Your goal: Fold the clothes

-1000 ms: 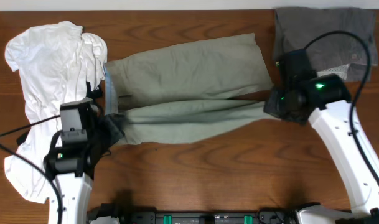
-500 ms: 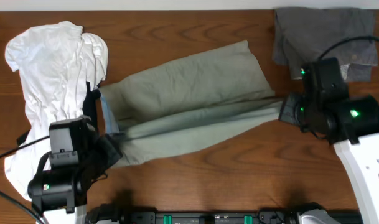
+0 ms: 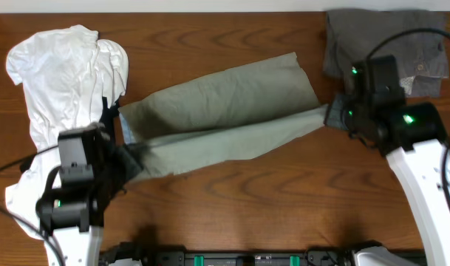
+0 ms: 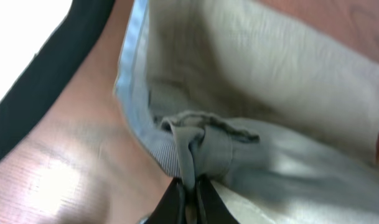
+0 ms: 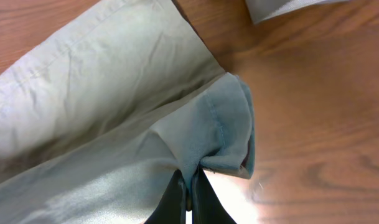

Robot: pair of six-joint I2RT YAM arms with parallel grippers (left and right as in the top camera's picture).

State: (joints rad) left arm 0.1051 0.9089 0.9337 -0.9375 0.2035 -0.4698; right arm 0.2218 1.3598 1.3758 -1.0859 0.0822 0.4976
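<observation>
Up close, left claw (image 4: 189, 188) and right claw (image 5: 188, 184) each pinch shorts (image 3: 217, 118), grips hidden overhead.

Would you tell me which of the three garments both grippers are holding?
The khaki shorts in the middle, pinched at each end; the white garment and grey shorts lie unheld.
</observation>
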